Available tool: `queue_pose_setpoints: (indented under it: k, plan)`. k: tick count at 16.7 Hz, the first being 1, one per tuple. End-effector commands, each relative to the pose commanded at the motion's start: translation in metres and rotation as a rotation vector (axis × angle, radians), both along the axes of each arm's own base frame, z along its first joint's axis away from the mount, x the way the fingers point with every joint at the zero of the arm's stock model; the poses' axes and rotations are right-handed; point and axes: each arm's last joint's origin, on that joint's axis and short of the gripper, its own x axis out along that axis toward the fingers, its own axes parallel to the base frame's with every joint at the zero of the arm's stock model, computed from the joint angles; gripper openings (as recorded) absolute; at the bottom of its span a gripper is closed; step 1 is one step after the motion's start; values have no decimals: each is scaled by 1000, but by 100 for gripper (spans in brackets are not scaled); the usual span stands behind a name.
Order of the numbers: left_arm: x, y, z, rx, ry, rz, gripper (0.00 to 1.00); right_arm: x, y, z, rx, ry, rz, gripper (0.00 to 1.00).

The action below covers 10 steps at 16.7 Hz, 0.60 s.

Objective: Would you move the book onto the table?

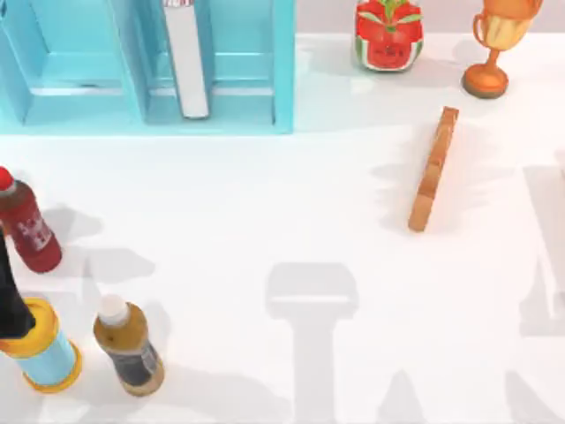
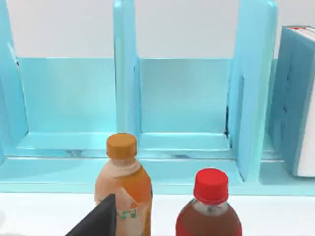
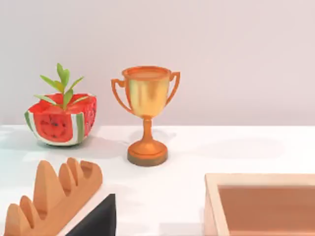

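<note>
The book (image 1: 185, 57) stands upright in the light-blue shelf unit (image 1: 282, 71) at the back left, showing as a narrow white-grey slab from above. In the left wrist view the book (image 2: 295, 98) shows its teal cover and white pages in the shelf's end compartment. The white table (image 1: 265, 221) spreads in front of the shelf. My left arm (image 1: 11, 300) is at the table's left edge among bottles, well short of the book. A dark part of my left gripper (image 2: 98, 221) shows in its wrist view, and a dark part of my right gripper (image 3: 98, 221) in the right wrist view.
A red-capped bottle (image 1: 28, 228), a yellow-topped container (image 1: 40, 349) and a brown bottle (image 1: 128, 346) crowd the front left. A thin wooden strip (image 1: 433, 168), a watermelon planter (image 1: 388, 35) and a trophy (image 1: 494, 44) stand at the right. A wooden box (image 3: 266, 201) lies near my right gripper.
</note>
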Motion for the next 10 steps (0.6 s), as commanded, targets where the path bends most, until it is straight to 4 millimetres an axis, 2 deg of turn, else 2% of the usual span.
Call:
queue_pose_setpoints:
  k: [4,7,10]
  plan:
    - [1,-1,6,-2,-9,1,100,0,0,0,0,0,0,100]
    - [7,-3,26,-10,-24,0,100,0,0,0,0,0,0,100]
    - [25,-9,50,-21,-17,-9,100,0,0,0,0,0,0,100]
